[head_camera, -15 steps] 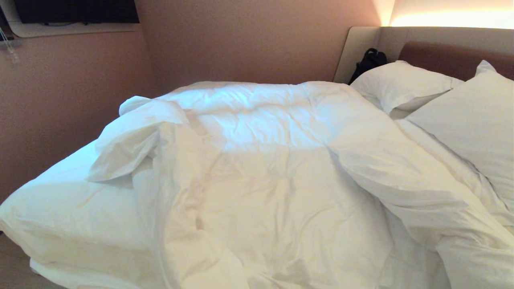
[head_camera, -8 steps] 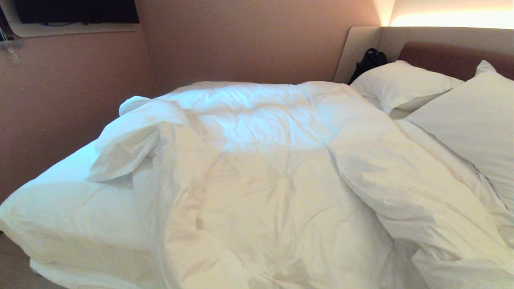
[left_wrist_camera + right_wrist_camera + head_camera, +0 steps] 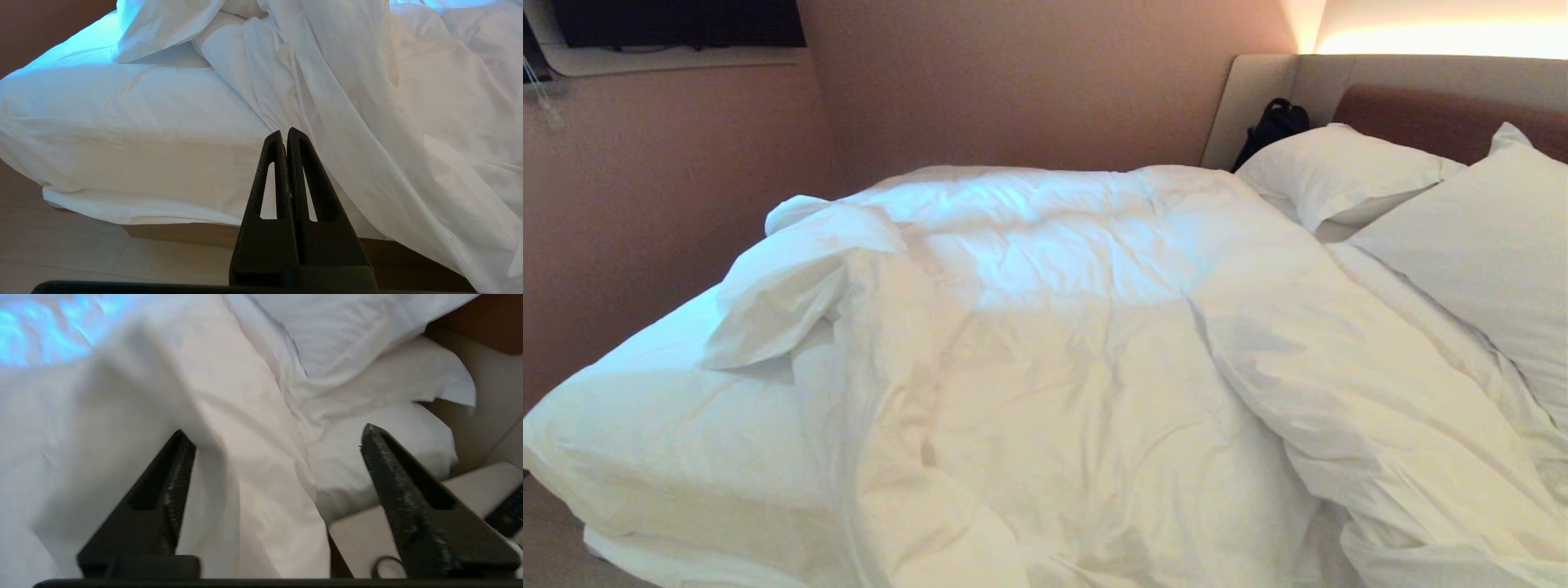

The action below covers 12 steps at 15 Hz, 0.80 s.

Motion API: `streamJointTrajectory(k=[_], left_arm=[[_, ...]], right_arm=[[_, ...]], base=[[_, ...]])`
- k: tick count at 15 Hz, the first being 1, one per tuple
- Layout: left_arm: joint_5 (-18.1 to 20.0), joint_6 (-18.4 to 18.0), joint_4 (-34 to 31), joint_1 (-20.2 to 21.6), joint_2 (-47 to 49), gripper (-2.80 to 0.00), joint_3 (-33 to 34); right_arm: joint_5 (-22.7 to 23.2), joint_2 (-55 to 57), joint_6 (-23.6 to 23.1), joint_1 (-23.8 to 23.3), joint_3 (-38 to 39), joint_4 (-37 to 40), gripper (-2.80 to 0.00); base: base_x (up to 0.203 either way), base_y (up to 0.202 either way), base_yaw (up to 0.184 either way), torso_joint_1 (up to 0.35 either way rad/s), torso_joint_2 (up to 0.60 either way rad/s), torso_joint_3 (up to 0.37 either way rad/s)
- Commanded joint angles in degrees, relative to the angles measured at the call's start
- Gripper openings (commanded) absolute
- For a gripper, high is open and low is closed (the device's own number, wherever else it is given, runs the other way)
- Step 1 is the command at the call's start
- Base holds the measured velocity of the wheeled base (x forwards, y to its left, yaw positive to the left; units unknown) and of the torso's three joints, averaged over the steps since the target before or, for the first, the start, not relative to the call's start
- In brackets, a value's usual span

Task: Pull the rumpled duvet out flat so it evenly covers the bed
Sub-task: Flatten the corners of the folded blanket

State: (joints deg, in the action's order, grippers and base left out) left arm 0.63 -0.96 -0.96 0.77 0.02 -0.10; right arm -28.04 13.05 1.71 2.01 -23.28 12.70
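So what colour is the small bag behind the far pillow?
Black; the bag shows best in the head view.

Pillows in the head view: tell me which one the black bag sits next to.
The far pillow, the smaller-looking one against the beige headboard corner. The black bag rests just behind its left end. The near pillow lies toward the picture's right edge, away from the bag.

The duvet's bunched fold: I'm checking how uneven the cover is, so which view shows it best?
Head view: the duvet lies folded back off the bare mattress corner. Left wrist view shows its hanging edge; right wrist view, blurred folds.
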Motion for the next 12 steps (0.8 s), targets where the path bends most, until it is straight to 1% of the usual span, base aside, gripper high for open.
streamJointTrajectory(k=[1,4,7,10,12], left_arm=[[0.07,0.00,0.00,0.02,-0.02,-2.80,0.01],[-0.02,0.00,0.00,0.02,-0.02,-2.80,0.01],[0.07,0.00,0.00,0.02,-0.02,-2.80,0.01],[0.07,0.00,0.00,0.02,-0.02,-2.80,0.01],[0.07,0.00,0.00,0.02,-0.02,-2.80,0.01]], right_arm=[[-0.36,4.34,3.95,0.13,-4.80,0.09,0.00],[-0.77,10.81,12.50,0.13,-11.76,0.71,0.00],[-0.94,17.65,23.93,0.11,-18.81,5.83,0.00],[-0.85,24.23,30.37,0.10,-20.54,8.03,0.00],[-0.29,28.80,33.75,0.10,-19.83,8.41,0.00]], base=[[0.000,0.000,0.000,0.000,0.00,0.000],[0.000,0.000,0.000,0.000,0.00,0.000],[0.000,0.000,0.000,0.000,0.00,0.000],[0.000,0.000,0.000,0.000,0.00,0.000],[0.000,0.000,0.000,0.000,0.00,0.000]])
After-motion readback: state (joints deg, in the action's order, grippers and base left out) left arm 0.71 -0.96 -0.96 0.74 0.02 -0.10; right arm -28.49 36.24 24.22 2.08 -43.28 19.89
